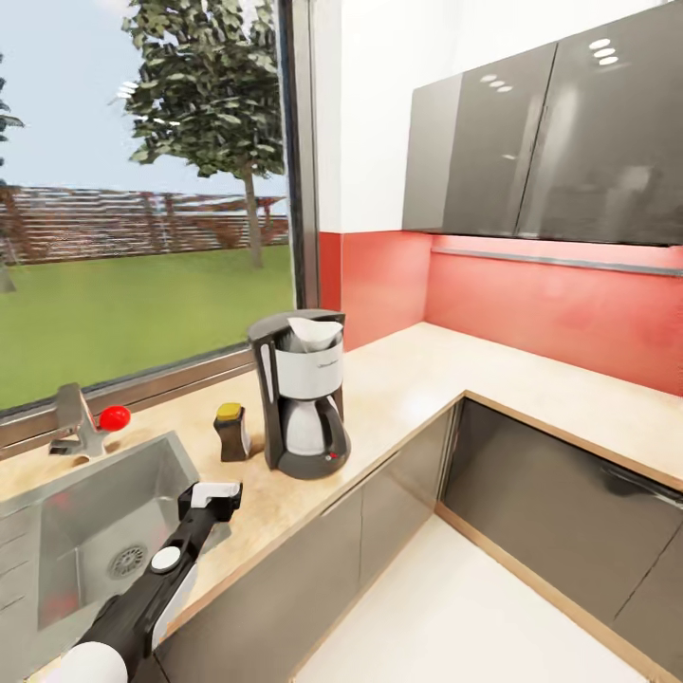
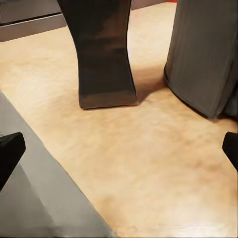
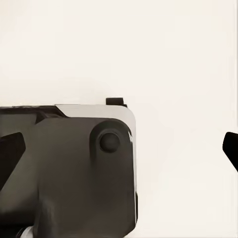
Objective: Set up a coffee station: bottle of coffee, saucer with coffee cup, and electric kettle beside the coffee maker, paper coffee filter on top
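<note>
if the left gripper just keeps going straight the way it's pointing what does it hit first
Probably the bottle of coffee, standing almost dead ahead on the kitchen countertop. The coffee maker sits just to one side. The left gripper is open and empty.

In the left wrist view, the bottle of coffee (image 2: 104, 59) and coffee maker (image 2: 208, 54) are cut off.

tan kitchen countertop (image 1: 417, 379) bears coffee maker (image 1: 302, 394) beside bottle of coffee (image 1: 231, 432).

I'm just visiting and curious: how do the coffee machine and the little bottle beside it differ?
The coffee maker is much taller than the bottle of coffee. It is black and white with a white paper filter on top; the bottle is dark brown with a yellow cap. Both stand upright on the countertop.
</note>
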Robot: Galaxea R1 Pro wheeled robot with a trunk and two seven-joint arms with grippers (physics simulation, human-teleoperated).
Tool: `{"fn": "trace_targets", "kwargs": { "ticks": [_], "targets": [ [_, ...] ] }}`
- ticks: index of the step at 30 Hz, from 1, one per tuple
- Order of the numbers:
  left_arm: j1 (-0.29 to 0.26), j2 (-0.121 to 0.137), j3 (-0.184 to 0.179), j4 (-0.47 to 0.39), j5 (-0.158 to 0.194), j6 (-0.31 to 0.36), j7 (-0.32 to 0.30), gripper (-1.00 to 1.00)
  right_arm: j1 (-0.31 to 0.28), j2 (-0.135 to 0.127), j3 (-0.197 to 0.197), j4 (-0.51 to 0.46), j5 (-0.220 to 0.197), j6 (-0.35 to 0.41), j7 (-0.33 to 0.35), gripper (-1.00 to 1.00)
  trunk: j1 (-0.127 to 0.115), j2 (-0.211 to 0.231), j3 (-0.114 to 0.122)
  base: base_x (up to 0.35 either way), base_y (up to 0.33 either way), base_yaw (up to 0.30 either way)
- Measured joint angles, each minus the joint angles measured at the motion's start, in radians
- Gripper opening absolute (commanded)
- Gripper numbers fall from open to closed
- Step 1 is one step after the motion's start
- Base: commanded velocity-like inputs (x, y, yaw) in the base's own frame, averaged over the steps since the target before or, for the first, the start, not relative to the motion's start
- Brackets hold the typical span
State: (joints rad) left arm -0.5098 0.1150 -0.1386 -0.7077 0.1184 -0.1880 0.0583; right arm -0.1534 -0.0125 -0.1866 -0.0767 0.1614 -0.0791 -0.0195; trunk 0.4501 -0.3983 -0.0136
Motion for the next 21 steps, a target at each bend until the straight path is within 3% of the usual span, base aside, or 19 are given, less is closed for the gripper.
{"fn": "trace_targets", "kwargs": {
  "ticks": [5, 11, 21],
  "targets": [
    [0.001, 0.0, 0.0, -0.001, 0.001, 0.0, 0.0, 1.0, 0.0, 0.0, -0.001, -0.001, 0.0, 0.0, -0.001, 1.0, 0.0, 0.0, 0.0, -0.303, -0.138, 0.004],
    [0.002, 0.0, -0.001, -0.044, 0.001, 0.0, -0.001, 1.0, 0.0, 0.004, -0.004, -0.002, -0.001, 0.0, -0.003, 1.0, -0.001, 0.0, -0.001, -0.1, -0.041, 0.199],
    [0.001, 0.008, -0.004, -0.228, -0.02, 0.034, -0.01, 1.0, 0.0, 0.004, -0.003, -0.005, 0.0, 0.0, -0.001, 1.0, -0.001, 0.0, -0.001, -0.004, -0.002, 0.043]
  ]
}}
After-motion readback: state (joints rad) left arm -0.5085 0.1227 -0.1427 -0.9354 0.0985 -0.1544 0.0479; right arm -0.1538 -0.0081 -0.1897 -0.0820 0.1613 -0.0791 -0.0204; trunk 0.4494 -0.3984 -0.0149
